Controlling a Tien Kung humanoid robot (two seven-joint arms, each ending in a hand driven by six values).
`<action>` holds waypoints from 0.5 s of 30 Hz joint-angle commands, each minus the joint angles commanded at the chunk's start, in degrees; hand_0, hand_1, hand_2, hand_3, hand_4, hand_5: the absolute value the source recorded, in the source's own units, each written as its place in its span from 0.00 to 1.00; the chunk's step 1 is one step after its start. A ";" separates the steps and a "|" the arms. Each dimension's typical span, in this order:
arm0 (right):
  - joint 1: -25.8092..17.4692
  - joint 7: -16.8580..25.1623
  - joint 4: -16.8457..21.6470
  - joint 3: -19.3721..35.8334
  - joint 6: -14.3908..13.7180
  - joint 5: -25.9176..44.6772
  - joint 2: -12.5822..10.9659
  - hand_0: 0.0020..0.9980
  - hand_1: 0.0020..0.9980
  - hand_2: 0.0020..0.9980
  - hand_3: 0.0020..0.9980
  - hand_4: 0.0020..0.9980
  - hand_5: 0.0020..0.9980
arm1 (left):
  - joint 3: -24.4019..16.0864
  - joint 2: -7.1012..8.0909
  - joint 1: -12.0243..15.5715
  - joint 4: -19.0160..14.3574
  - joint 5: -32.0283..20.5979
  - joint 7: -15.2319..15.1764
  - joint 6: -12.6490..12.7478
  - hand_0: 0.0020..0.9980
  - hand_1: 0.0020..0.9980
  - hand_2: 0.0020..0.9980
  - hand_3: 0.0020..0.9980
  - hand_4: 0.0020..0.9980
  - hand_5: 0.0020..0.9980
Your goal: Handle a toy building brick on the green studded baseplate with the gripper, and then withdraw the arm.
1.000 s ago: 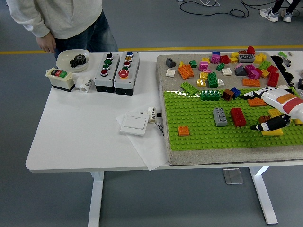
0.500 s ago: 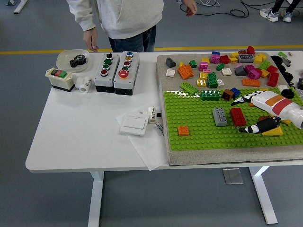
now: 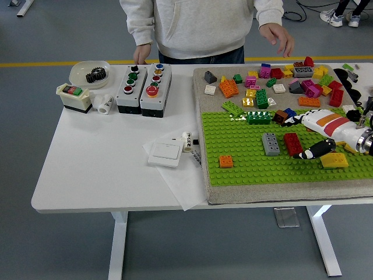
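The green studded baseplate (image 3: 245,154) lies on a grey mat at the table's right. On it stand a red brick (image 3: 292,143), a grey brick (image 3: 270,143), a small orange brick (image 3: 226,161), a dark green brick (image 3: 258,118) and a yellow brick (image 3: 334,160). My right hand (image 3: 298,137), white with an orange stripe and black fingers (image 3: 312,151), reaches in from the right edge, low over the plate. Its fingers are spread and hold nothing. One fingertip sits at the near end of the red brick, another near the blue and brown bricks (image 3: 285,115). The left arm is out of view.
Several loose bricks (image 3: 274,81) cover the grey mat behind the plate. A person stands at the far side, one hand (image 3: 278,36) hovering over that pile, the other (image 3: 141,55) by the button boxes (image 3: 143,83). A white switch (image 3: 166,153) lies on paper.
My right hand has slid left across the baseplate, its fingertips now beside the red brick. The person has walked to the right along the far side.
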 joint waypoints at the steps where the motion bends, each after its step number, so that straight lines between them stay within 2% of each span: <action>1: 0.27 -0.11 -0.33 -0.21 0.17 -0.02 0.16 0.82 0.76 0.77 0.82 0.95 0.33 | 0.03 0.02 -0.01 -0.01 -0.03 0.01 0.00 0.72 0.73 0.74 0.60 0.67 0.61; 15: 3.50 -1.78 -6.73 -4.66 1.61 0.30 3.15 0.81 0.75 0.76 0.81 0.95 0.33 | 0.32 0.21 0.14 -0.14 -0.22 0.23 0.14 0.73 0.73 0.74 0.60 0.67 0.61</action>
